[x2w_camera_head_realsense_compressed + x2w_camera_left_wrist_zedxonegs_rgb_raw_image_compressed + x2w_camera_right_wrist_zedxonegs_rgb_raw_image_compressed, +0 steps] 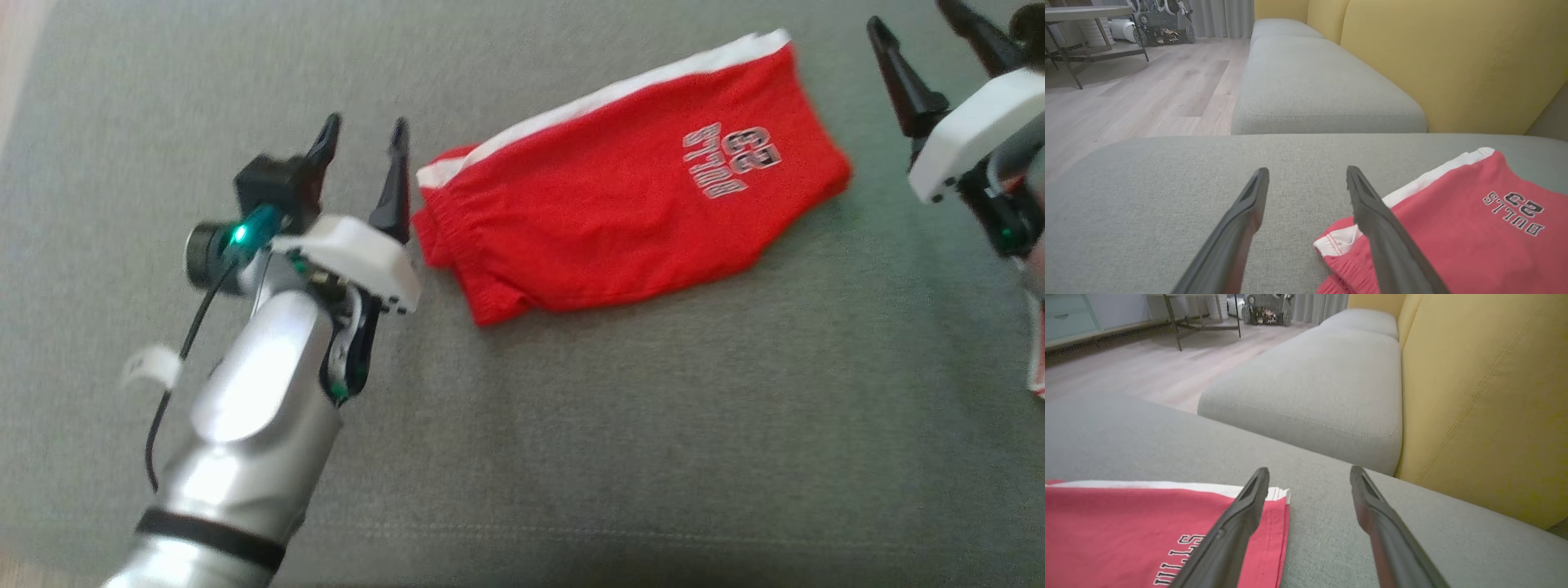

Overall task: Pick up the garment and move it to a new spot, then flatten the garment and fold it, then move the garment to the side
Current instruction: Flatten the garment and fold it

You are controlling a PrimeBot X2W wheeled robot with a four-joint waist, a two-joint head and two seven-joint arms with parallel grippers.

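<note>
The grey cushion carries the whole job, and the shorts lie on it toward its far right part, slanting, with the waistband at the left end and the printed leg at the right. They look doubled over on themselves and fairly flat, with only slight rumpling at the waistband. By that look the flattening and folding are not finished. Whether this spot already counts as "the side" cannot be told; if not, the last shift remains as well.

The left gripper hovers just beside the waistband with its jaws spread and nothing between them. In the left wrist view one finger crosses in front of the waistband corner, but whether it touches cannot be told. The right gripper sits off the leg end, apart from the cloth, also spread and empty.

Around the work are a yellow backrest behind the cushion, a second cushion beyond a gap, a wood floor and a table far off. Nothing lies on the cushion in the way of a slide or lift. The likely risk is the fold coming loose if only one end is gripped.
</note>
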